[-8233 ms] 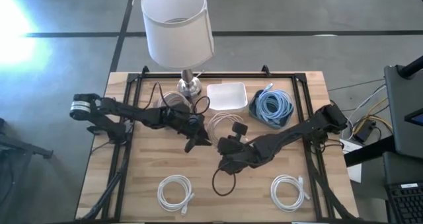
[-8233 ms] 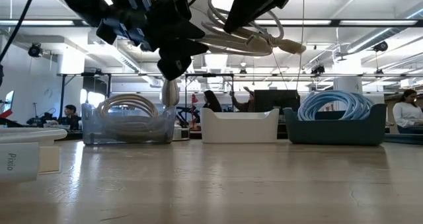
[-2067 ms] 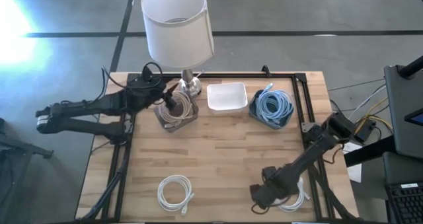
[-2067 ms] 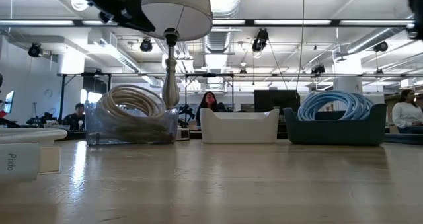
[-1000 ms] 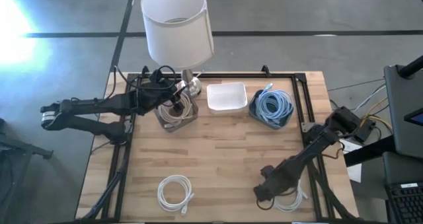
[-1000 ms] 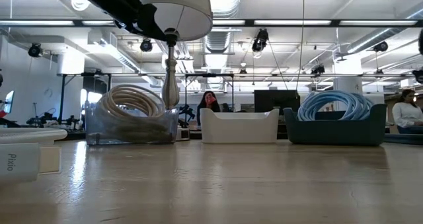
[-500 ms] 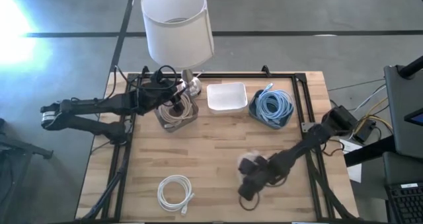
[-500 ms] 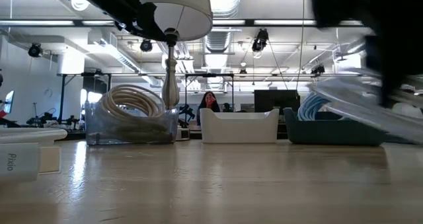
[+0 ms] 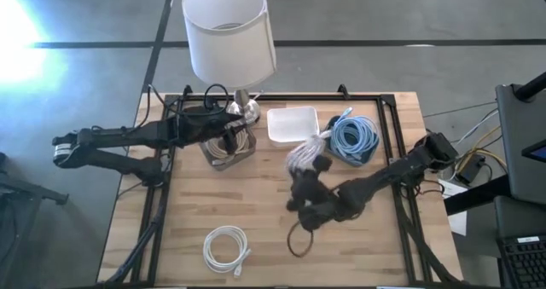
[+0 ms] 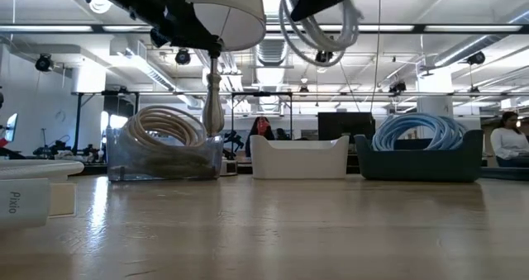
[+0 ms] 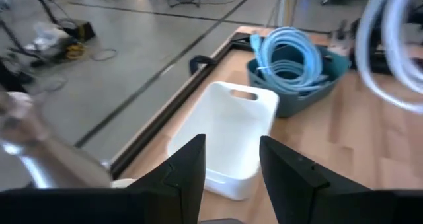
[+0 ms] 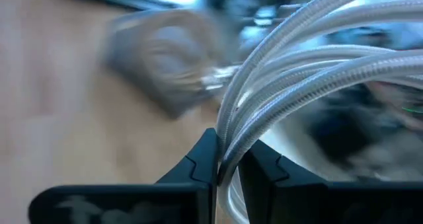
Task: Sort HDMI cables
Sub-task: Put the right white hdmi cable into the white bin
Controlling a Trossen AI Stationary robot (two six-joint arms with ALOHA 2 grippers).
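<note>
Your right gripper (image 9: 309, 171) has its jaws clenched on a white coil (image 9: 304, 153), held in the air just in front of the white bin (image 9: 293, 124). Your left gripper (image 9: 236, 132) hovers over the clear bin (image 9: 227, 147) to the white bin's left, jaws released; beige coils (image 10: 165, 131) lie inside. The blue bin (image 9: 350, 140) to its right holds blue coils (image 10: 419, 130). Another white coil (image 9: 226, 247) lies on the desk (image 9: 196, 204), well in front. A white block (image 10: 23, 200) at the desk edge reads something like "Pixio".
</note>
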